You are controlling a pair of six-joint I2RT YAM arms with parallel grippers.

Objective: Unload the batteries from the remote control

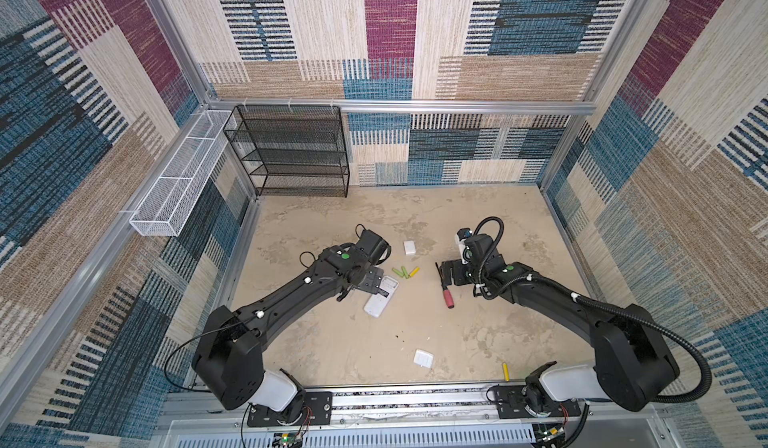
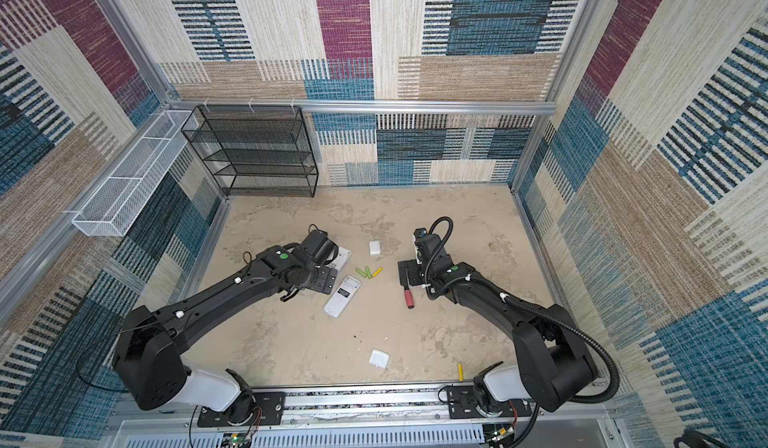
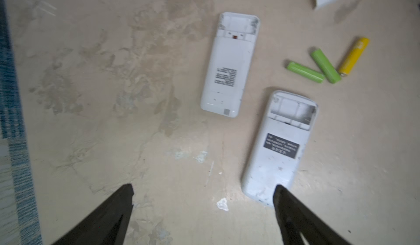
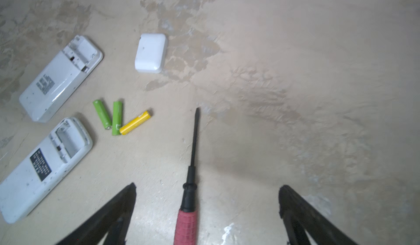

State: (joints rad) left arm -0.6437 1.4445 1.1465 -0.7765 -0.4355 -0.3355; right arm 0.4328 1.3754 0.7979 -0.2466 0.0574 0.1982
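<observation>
Left gripper hung over the table, jaws spread wide, nothing between them. In the left wrist view one finger overlapped the end of the black-label remote; we could not tell whether it touched. That remote lay back-up with its battery bay uncovered and bare. Just beside it, roughly parallel, we noted the white-label remote, also back-up, its bay likewise bare. Three cells lay loose on the table next to the remotes' open ends: a green battery, a second green battery and a yellow battery, fanned out with their ends meeting or nearly so. In both top views this cluster sat mid-table, between the two arms. A second yellow battery lay well apart from the rest, near the front rail by the right arm's base. Right gripper was also spread wide. The screwdriver lay flat on the table between its fingers, clear of both, red handle toward the wrist and black shaft pointing away. A white cover rested beyond the cluster, toward the back wall. A second white cover sat near the front edge. We logged a black mesh shelf in the back left corner and a white mesh basket on the left wall.
</observation>
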